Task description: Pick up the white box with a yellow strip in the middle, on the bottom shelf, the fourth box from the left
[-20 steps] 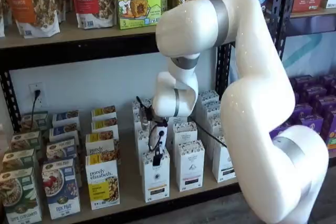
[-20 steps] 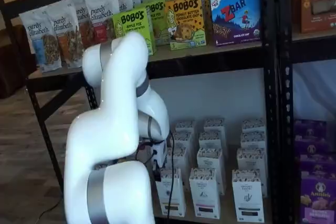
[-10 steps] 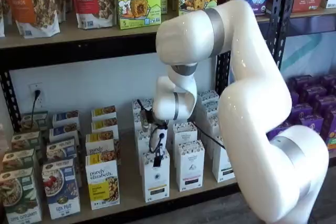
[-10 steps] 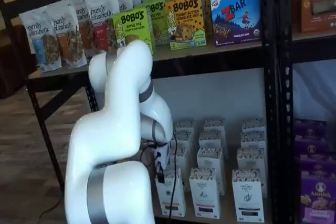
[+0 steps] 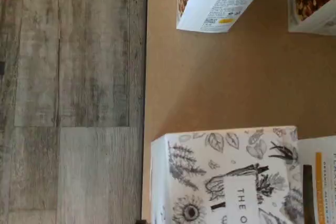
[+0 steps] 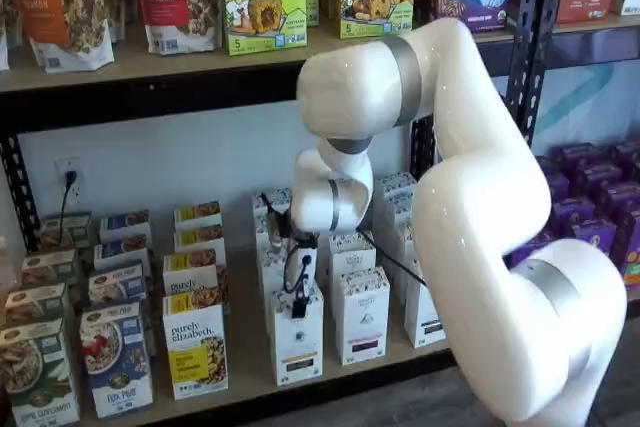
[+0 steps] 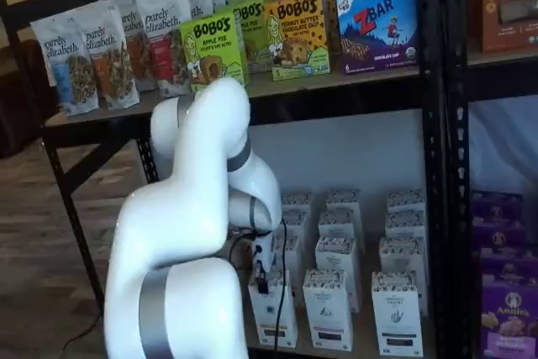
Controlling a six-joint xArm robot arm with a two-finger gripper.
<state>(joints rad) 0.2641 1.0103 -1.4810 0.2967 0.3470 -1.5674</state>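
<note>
The white box (image 6: 298, 345) stands upright at the front of the bottom shelf (image 6: 250, 352), at the head of its row; it also shows in a shelf view (image 7: 274, 319). My gripper (image 6: 298, 299) hangs straight down over its top. Only one black finger (image 6: 299, 292) shows, in front of the box's upper edge, with a cable beside it. I read the jaws as open, with nothing lifted. In a shelf view the gripper (image 7: 262, 280) sits at the same box's top. The wrist view shows the box's leaf-patterned top (image 5: 226, 177) close below on the tan board (image 5: 210, 82).
Yellow-and-white purely elizabeth boxes (image 6: 196, 347) stand just left of the target, with more white cartons (image 6: 362, 319) to its right and behind. The upper shelf (image 6: 150, 72) and my own white arm (image 6: 480, 207) hang over the workspace. Wooden floor (image 5: 68, 98) lies past the shelf's front rail.
The arm's elbow has dropped a little, and the gripper has sunk slightly toward the white box's top. The boxes have not moved.
</note>
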